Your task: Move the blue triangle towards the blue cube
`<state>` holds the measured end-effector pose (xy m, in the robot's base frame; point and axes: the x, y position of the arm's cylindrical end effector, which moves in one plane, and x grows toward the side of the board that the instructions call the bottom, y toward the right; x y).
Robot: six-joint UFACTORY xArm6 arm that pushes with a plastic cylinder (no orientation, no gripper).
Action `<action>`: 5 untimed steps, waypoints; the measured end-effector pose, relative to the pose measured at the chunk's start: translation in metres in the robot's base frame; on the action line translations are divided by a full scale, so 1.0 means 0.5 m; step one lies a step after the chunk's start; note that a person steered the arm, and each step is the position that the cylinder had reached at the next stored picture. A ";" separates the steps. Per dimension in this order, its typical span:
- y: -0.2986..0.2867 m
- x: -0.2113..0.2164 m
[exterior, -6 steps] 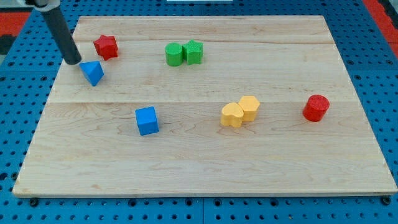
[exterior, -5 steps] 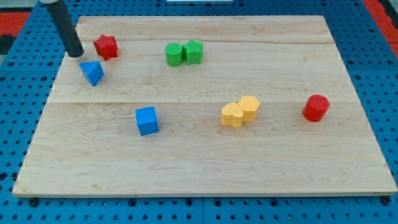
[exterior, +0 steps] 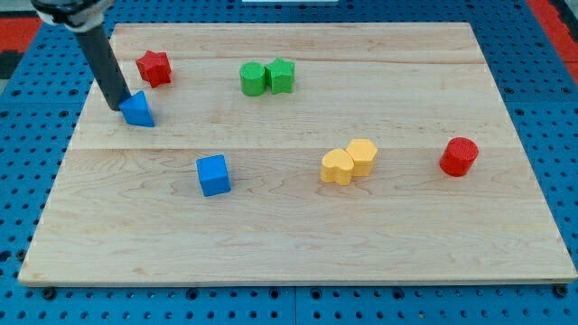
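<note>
The small blue plastic triangle (exterior: 138,109) lies in the upper left of the frame on the pale wooden table (exterior: 298,244). My tip (exterior: 123,106), the lower end of the straight dark rod, presses against the triangle's left side; there is no end effector with jaws to open or close. The blue plastic cube (exterior: 213,175) sits below and to the right of the triangle, well apart from it. The red plastic star (exterior: 153,68) lies just above the triangle.
</note>
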<state>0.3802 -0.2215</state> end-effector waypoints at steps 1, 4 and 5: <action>0.029 0.015; 0.133 0.122; 0.131 0.118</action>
